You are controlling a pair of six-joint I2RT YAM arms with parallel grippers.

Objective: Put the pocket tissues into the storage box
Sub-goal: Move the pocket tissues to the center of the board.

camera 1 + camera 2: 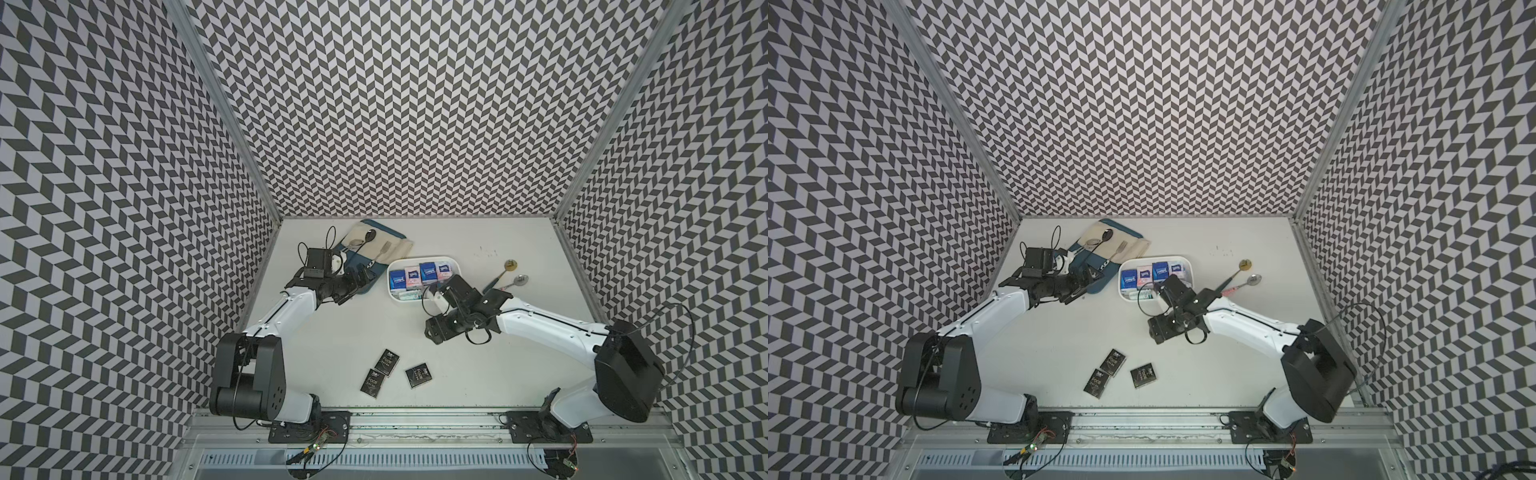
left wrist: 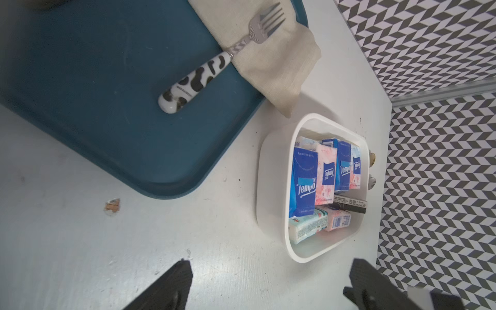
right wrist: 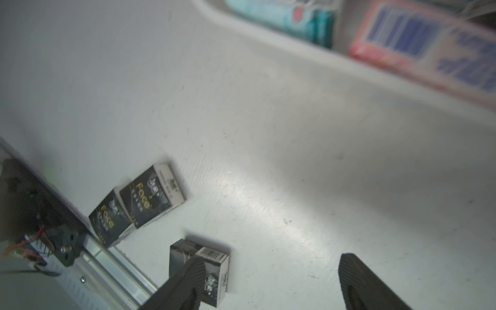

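Nearest the front rail, low in the middle of both top views, three black tissue packets lie flat on the white table (image 1: 478,374). A pair of black packets (image 1: 387,362) touch each other. The lone black packet (image 1: 419,375) lies just to their right, apart from them.

Above them in the frame, the right gripper (image 3: 271,257) hangs over bare table by the near wall of the white box (image 2: 273,161). Its jaws are spread wide and it carries nothing. In the right wrist view the lone packet shows behind one finger at the bottom of the frame.

The step in hand looks like fetching the next packet, and the lone one is the better pick. There is free table all round it, so the jaws can straddle it without nudging the pair. Coming straight down should work best, with the wrist turned to close across the narrower width. The fingers should go low enough to take the sides, since the wrapper looks slippery and soft.

In the box, blue and pink packets (image 2: 304,182) stand on end in a row. A teal packet (image 2: 306,228) and others lie beside them. The only bare floor shows at the lower end of the box in the left wrist view, so aim there.

Left of the box, the left gripper (image 2: 271,268) hangs with its jaws wide apart and nothing between them, by the blue tray (image 2: 80,107). It is best kept clear.
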